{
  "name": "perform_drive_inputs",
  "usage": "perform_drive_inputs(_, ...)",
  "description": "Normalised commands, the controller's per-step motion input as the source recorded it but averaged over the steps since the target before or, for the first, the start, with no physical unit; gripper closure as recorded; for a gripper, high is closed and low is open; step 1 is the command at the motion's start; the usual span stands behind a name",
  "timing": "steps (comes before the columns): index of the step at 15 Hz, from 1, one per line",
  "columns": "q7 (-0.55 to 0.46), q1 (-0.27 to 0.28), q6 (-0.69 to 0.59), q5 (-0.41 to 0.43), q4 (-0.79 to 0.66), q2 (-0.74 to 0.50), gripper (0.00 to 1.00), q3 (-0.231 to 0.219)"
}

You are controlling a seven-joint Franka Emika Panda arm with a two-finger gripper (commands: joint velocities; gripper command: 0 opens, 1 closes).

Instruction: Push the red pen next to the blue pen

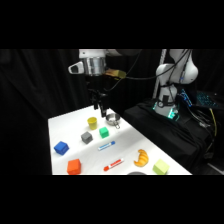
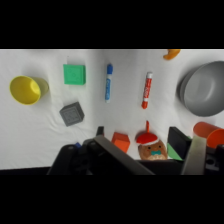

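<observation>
The red pen (image 1: 113, 164) lies near the table's front edge, between the orange cube (image 1: 74, 166) and the croissant toy (image 1: 142, 158). The blue pen (image 1: 106, 145) lies a little farther back, apart from it. In the wrist view the blue pen (image 2: 108, 81) and the red pen (image 2: 147, 90) lie roughly parallel with a gap of bare table between them. My gripper (image 1: 100, 107) hangs high over the back of the table, above the yellow cup (image 1: 92, 121), far from both pens. Its fingers (image 2: 178, 140) stand apart, open, with nothing held.
A green block (image 1: 103, 132), a grey block (image 1: 87, 137) and a blue block (image 1: 61, 147) sit left of the pens. A metal bowl (image 1: 112, 119) stands at the back, and a light green block (image 1: 160, 167) at the front right. A small toy figure (image 2: 150, 147) shows low in the wrist view.
</observation>
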Motion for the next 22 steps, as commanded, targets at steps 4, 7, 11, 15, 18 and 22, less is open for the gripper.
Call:
perform_drive_inputs(4,0.04,0.005,0.05,-0.011,0.03,0.07,0.00,0.033)
perform_drive_inputs(7,0.16,0.058,0.17,-0.059,0.11,0.23,0.00,0.060)
perform_drive_inputs(11,0.20,0.089,0.19,-0.087,0.23,0.36,0.00,0.057)
perform_drive_inputs(15,0.22,0.094,0.15,-0.131,0.34,0.40,0.00,0.020)
perform_drive_inputs(18,0.20,0.085,0.08,-0.113,0.39,0.39,0.00,0.005)
perform_drive_inputs(22,0.18,0.105,0.05,-0.075,0.38,0.36,0.00,0.028)
